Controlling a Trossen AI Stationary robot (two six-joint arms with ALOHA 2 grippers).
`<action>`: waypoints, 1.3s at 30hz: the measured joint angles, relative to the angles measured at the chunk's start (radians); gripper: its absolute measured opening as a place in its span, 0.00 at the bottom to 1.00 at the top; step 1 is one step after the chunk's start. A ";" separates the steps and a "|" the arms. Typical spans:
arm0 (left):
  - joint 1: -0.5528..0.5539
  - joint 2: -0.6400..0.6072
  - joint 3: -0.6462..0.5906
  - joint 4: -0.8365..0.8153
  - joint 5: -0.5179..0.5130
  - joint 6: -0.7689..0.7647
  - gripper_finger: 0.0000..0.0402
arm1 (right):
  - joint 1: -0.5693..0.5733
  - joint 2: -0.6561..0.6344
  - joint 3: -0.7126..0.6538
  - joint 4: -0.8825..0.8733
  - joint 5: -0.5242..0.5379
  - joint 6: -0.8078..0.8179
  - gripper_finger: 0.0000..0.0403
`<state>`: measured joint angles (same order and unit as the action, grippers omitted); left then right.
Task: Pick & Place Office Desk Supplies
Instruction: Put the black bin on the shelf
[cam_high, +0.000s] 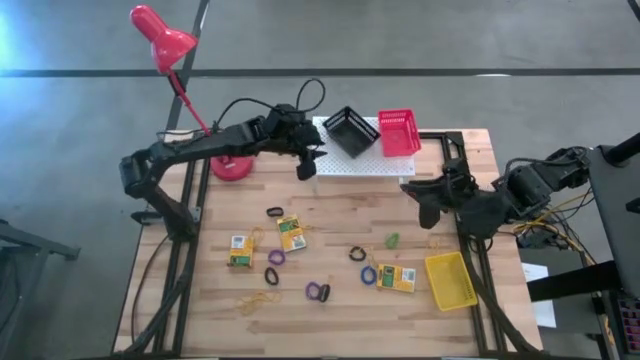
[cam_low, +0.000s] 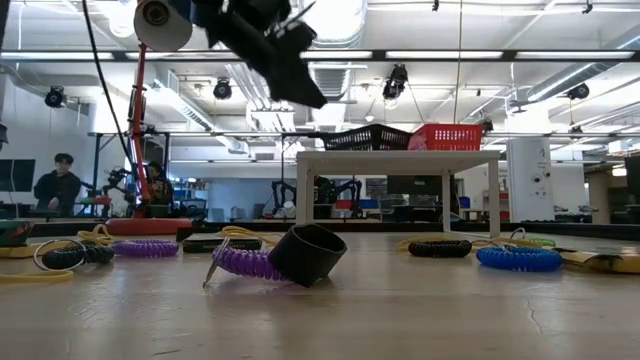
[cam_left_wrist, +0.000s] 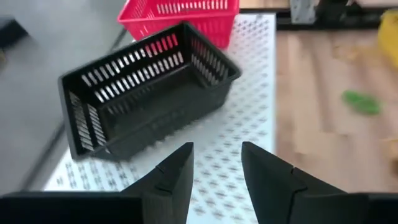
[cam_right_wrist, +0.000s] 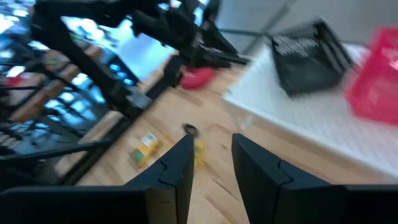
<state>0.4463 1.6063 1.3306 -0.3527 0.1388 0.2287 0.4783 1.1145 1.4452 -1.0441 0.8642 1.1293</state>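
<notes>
Left end effector (cam_high: 306, 168) at the near edge of the white perforated stand (cam_high: 340, 162), just short of the black tray (cam_high: 351, 131); fingers (cam_left_wrist: 175, 175) parted by a moderate gap, nothing between them. Black tray askew on the stand, touching or nearly touching the red tray (cam_high: 398, 132) beside it. Right end effector (cam_high: 428, 206) over the desk (cam_high: 330, 205) near its right edge, fingers (cam_right_wrist: 176, 167) parted by a narrow gap and likewise empty. Yellow tray (cam_high: 450, 280) flat at the desk's near right corner. Supplies spread across the desk's near half: small card boxes (cam_high: 291, 233), purple ring (cam_high: 276, 257), blue ring (cam_high: 368, 274), black ring (cam_high: 274, 212), thin yellow rubber bands (cam_high: 255, 300).

Step in hand, judged: left arm empty beside the black tray, either about to grip it or turning to the desk for the next item. For a clean tray grip: approach square to one slotted wall, one finger inside and one outside, close fully before lifting, steer clear of the red tray. For a ring or band: descend vertically, straddle one item only, avoid neighbouring pieces.
</notes>
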 joint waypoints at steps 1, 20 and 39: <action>-0.005 -0.017 0.018 -0.049 0.000 -0.041 0.34 | -0.026 0.000 0.000 0.065 -0.016 -0.076 0.27; -0.058 -0.471 -0.154 -0.303 0.000 -0.546 0.34 | -0.805 0.342 0.000 0.351 -0.742 -0.603 0.43; -0.059 -0.562 -0.318 -0.244 0.000 -0.690 0.34 | -0.906 0.819 0.456 0.005 -0.727 -0.861 0.36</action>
<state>0.3870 1.0443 1.0126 -0.5965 0.1387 -0.4615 -0.4277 1.9336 1.9012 -1.0389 0.1368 0.2680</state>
